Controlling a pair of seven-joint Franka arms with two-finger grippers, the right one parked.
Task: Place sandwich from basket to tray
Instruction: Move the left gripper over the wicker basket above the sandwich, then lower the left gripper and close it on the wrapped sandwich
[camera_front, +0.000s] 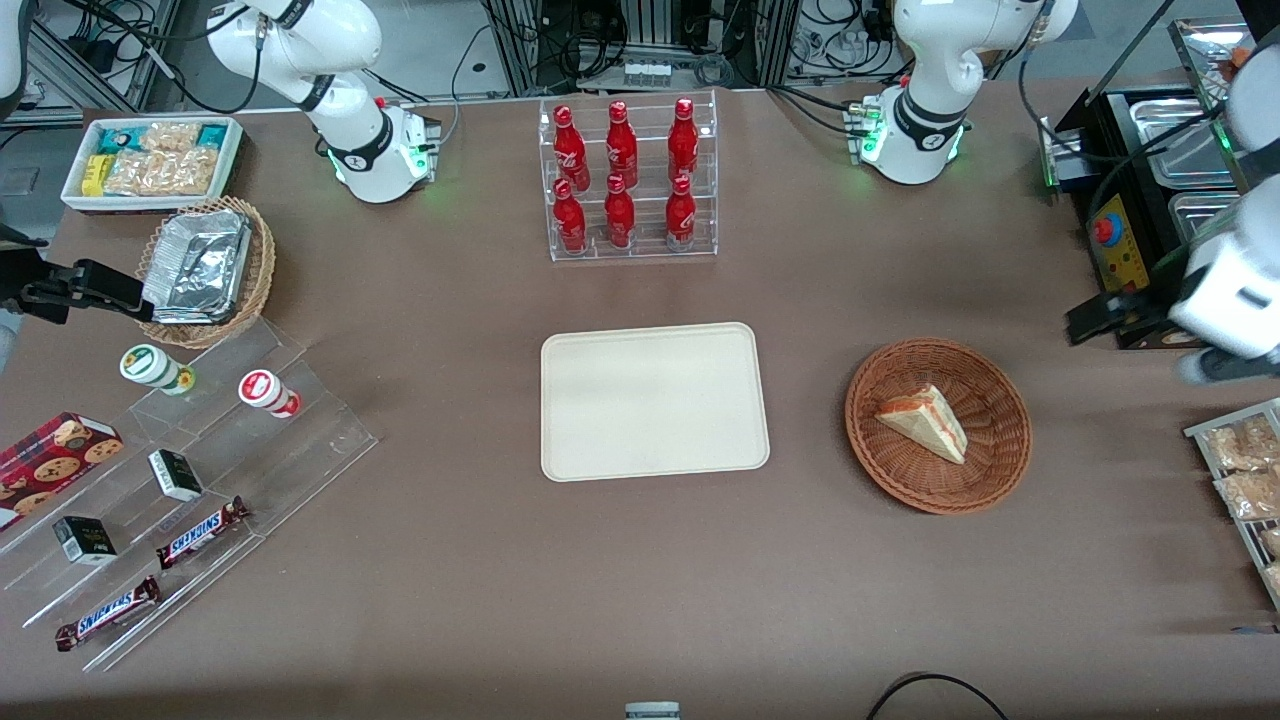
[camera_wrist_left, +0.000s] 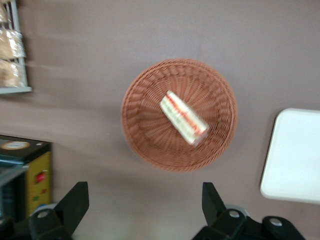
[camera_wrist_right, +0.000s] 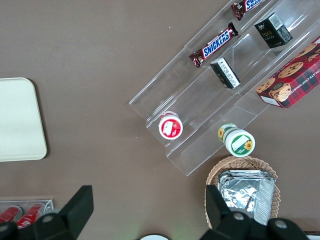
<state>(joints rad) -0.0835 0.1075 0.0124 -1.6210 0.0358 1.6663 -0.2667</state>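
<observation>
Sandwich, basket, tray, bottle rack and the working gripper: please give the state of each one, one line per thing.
sandwich: lying in the basket, not gripped.
basket: upright, holds only the sandwich.
tray: flat on the table, nothing on it.
bottle rack: standing, six red bottles upright.
gripper: open, above the table beside the basket, holding nothing.

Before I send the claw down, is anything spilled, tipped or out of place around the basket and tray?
Nothing stands out. The sandwich lies intact in the basket, the tray sits flat beside it, and the claw is open above the table near the basket.
</observation>
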